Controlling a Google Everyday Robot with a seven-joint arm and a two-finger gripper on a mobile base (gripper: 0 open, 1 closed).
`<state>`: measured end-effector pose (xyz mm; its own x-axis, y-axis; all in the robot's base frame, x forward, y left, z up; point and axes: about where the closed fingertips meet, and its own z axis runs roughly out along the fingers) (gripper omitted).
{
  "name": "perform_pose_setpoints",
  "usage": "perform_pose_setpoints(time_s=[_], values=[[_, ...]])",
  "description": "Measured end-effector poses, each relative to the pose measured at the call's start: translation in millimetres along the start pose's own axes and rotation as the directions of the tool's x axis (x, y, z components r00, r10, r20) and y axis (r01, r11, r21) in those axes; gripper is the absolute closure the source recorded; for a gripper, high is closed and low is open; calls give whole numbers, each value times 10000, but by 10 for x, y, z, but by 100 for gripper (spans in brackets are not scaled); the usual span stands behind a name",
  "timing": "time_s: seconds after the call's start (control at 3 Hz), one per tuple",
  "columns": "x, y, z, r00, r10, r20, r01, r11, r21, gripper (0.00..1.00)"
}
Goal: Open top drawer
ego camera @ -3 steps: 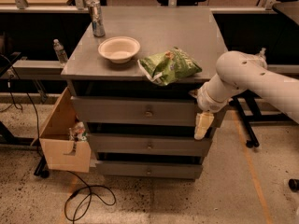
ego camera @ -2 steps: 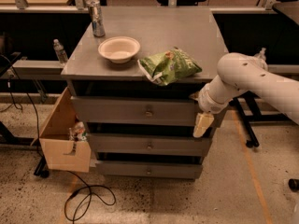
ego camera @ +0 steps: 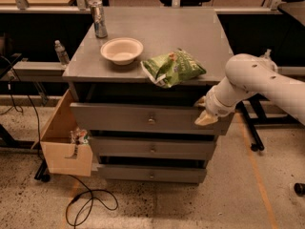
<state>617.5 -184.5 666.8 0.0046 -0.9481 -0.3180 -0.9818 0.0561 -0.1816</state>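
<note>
Camera view: the top drawer (ego camera: 124, 118) now stands farther out from under the table (ego camera: 181, 32) than a second ago, so the opening looks under way. The end effector (ego camera: 204, 111) sits at the drawer's right end, against the front. It is still partly apart, and closing.
</note>
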Motion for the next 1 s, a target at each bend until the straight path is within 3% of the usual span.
perform_pose_setpoints(time_s=[0.33,1.0], values=[[-26,-15,-76,10000,0,0,0,10000,0,95],[-54,-30,-156,10000,3,3,-3,10000,2,100]])
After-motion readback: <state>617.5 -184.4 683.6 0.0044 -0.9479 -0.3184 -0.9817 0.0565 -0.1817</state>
